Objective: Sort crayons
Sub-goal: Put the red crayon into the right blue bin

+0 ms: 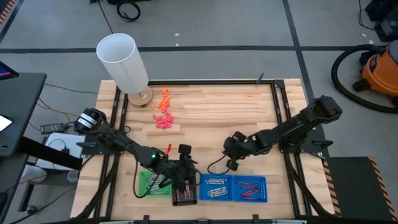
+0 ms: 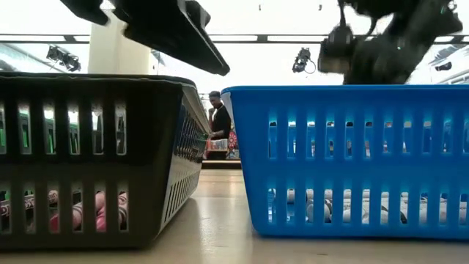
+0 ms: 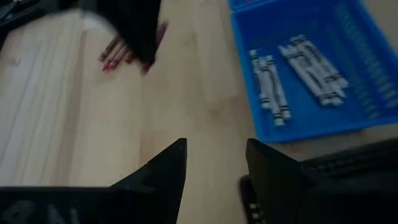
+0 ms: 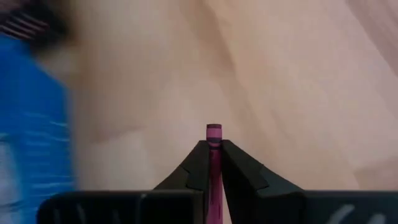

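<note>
Crayons are mostly binned already. Light wooden desk carries, along its near edge, a blue slotted plastic tray in two compartments: grey-silver paper-wrapped crayons in the left one, magenta-red crayons in the right. Beside it sit a black slotted plastic basket, with pinkish sticks showing through its slots in the low view, and a green flat tray.

Right gripper hovers above bare desk just behind the blue tray, fingers clenched on a single magenta crayon; judged mid-transfer, drop not yet made. Left gripper hangs over the desk by the black basket, fingers parted, empty.

Left to do: red sticks on the desk, probably crayons, blurred and half covered by a dark shape. Green tray contents only partly hidden under the left arm.
</note>
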`<action>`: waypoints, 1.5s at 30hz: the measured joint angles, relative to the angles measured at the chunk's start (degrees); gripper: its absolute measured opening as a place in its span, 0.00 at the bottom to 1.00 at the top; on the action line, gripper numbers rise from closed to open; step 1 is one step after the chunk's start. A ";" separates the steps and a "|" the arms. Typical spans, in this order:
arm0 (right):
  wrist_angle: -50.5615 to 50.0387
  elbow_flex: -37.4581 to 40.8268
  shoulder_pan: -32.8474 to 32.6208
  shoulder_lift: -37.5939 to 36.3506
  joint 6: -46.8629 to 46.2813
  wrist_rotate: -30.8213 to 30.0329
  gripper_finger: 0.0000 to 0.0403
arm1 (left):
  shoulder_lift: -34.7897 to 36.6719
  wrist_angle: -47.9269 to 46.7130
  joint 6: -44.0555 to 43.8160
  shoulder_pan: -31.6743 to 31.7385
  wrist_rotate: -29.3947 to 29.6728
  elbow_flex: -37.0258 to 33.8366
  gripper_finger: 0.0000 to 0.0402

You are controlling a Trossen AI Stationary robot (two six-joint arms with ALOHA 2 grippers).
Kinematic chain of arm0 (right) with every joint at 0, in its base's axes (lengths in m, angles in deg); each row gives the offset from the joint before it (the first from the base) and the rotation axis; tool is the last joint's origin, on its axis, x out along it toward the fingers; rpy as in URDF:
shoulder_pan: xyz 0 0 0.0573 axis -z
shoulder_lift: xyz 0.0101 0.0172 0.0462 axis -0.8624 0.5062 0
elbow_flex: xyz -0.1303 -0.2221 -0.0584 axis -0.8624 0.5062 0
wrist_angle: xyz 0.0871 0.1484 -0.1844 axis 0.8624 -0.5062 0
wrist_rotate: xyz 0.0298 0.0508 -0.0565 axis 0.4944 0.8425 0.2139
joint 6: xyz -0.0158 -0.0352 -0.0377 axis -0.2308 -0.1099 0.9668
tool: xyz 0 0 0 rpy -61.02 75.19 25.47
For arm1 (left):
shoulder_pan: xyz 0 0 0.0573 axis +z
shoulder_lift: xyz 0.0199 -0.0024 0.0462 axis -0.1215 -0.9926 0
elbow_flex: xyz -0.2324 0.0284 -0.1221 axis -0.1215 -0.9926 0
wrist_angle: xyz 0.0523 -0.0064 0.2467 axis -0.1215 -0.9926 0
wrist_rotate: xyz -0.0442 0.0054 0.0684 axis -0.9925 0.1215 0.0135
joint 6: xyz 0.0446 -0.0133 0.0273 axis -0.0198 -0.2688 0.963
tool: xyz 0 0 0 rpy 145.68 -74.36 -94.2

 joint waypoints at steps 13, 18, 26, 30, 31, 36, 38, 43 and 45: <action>-2.16 -0.08 -10.43 -14.73 -1.68 12.88 0.10 | -0.04 1.70 0.11 1.32 0.16 0.00 0.44; -3.24 -0.08 -15.73 -12.10 -4.27 13.40 0.10 | -0.04 2.10 0.28 1.33 0.09 0.02 0.44; -6.77 -0.06 -21.18 -4.01 -11.58 14.68 0.13 | -0.04 3.70 2.95 0.75 -0.08 0.07 0.44; -6.98 -0.08 -21.47 -1.84 -13.66 14.69 0.22 | -0.04 5.36 4.14 0.06 -0.05 0.07 0.44; -7.14 -0.08 -21.42 -1.71 -14.04 14.69 0.24 | -0.04 5.72 4.63 -0.25 -0.03 0.07 0.44; -7.56 -0.08 -21.01 -4.02 -15.62 14.51 0.31 | 0.54 5.03 7.48 -2.82 -0.08 0.07 0.44; -7.58 -0.08 -20.99 -6.02 -15.57 12.58 0.32 | 2.32 4.41 7.45 -3.47 -0.13 0.07 0.44; -8.93 -0.08 -20.58 -11.10 -9.93 5.80 0.31 | 6.96 2.89 7.83 -4.55 1.30 0.13 0.44; -8.86 -0.08 -19.81 -13.00 -7.08 4.02 0.31 | 8.30 1.94 7.75 -4.86 1.93 0.13 0.44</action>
